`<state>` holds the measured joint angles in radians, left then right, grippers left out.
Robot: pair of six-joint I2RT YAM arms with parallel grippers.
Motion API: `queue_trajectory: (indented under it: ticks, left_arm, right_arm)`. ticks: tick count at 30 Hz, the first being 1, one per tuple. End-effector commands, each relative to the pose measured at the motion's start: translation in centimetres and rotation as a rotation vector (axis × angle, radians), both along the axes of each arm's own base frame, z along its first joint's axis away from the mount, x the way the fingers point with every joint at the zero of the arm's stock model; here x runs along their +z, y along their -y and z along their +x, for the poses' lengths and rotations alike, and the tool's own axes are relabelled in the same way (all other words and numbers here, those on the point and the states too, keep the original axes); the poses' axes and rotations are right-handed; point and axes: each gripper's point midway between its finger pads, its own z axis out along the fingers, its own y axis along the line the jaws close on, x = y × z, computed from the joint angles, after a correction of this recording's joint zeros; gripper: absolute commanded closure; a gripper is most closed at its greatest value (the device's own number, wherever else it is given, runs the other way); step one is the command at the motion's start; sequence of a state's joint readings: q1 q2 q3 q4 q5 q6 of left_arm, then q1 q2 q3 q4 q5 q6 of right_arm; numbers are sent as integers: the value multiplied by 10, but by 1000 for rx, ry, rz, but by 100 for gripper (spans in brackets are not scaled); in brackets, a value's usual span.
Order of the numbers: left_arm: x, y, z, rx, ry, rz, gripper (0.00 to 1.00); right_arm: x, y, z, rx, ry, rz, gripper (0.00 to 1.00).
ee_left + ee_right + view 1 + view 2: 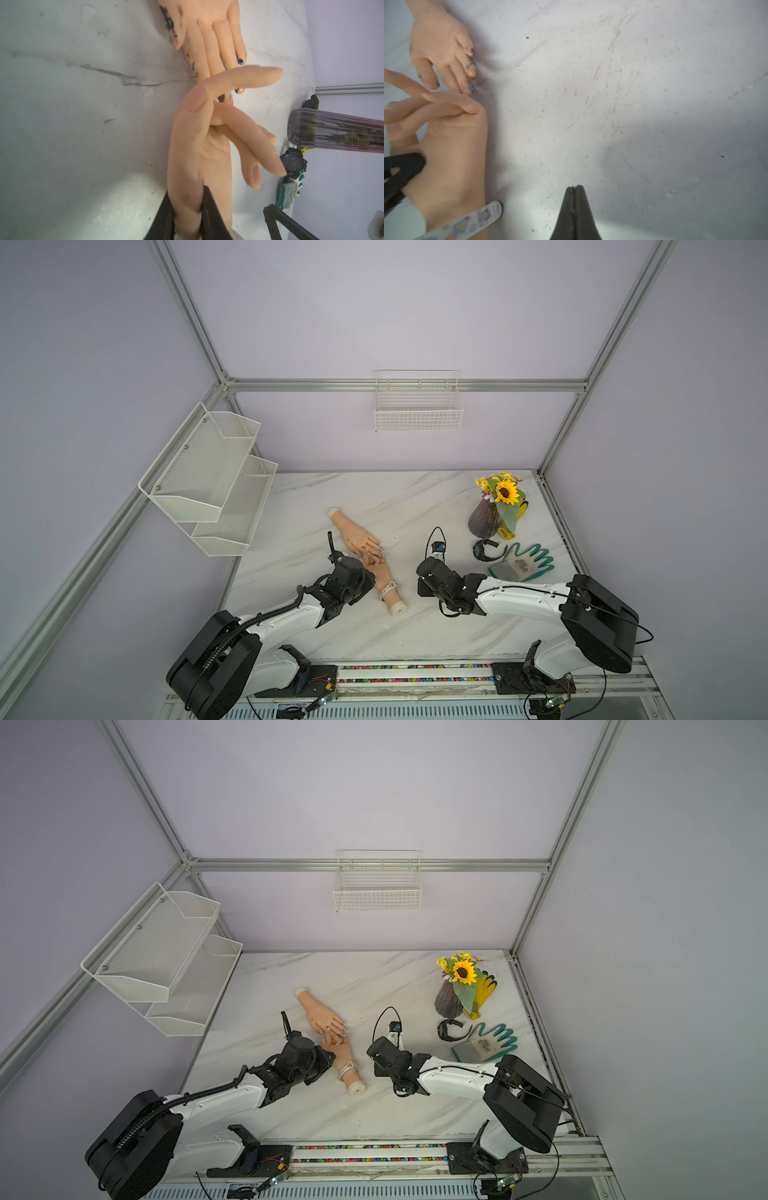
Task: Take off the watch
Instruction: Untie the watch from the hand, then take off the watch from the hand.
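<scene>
- Lower centre of both top views: the near mannequin hand (380,574) lies on the marble table (415,497). Its wrist stub points toward the bottom edge, and its fingertips overlap those of a second mannequin hand (357,533) above it.
- The white watch (388,590) is strapped round the near hand's wrist. In the right wrist view its patterned strap end (481,216) pokes out free at lower left.
- Left gripper (188,216), at the bottom of the left wrist view: jaws narrowly apart, clamped on the thumb-side edge of the near hand. Likely purpose is to pin the hand so it cannot slide while the strap is worked.
- Right gripper (575,189), at the bottom centre of its wrist view: jaws pressed together and empty. It sits over bare table just right of the strap end, apparently staged to go at the strap.
- A black watch (484,549) below the vase (484,518), centre right, lies loose on the table.
</scene>
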<state>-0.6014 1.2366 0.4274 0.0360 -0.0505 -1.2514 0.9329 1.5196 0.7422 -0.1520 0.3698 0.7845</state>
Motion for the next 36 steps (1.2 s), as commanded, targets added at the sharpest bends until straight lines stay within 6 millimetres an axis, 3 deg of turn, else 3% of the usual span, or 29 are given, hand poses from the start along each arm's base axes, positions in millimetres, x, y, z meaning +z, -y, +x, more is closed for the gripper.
queue_trajectory:
  ticks: [1, 5, 8, 12, 18, 24, 29, 36]
  left_arm:
    - [-21, -18, -9, 1, -45, 110, 100]
    - [-22, -16, -9, -3, -51, 104, 100]
    - [-23, -16, -9, -5, -52, 104, 100]
    - [-22, -16, -9, -5, -50, 102, 100]
    - [-22, -15, -9, -7, -51, 99, 100]
    - [-22, -15, -9, -6, -53, 94, 100]
    - [-23, -14, -10, -9, -57, 93, 100]
    - [-20, -16, -9, -5, -50, 97, 100]
  right_arm:
    - [16, -4, -1, 35, 36, 33, 100]
    - [39, -21, -2, 104, 80, 132, 98]
    - [58, -34, -5, 163, 118, 190, 82]
    - [81, -58, -21, 300, 172, 266, 70]
    - [71, -77, -51, 463, 145, 317, 66]
    - [45, -76, -61, 470, 99, 266, 63]
    - [45, -81, -50, 456, 151, 228, 55]
    - [39, -80, -17, 341, 227, 116, 54]
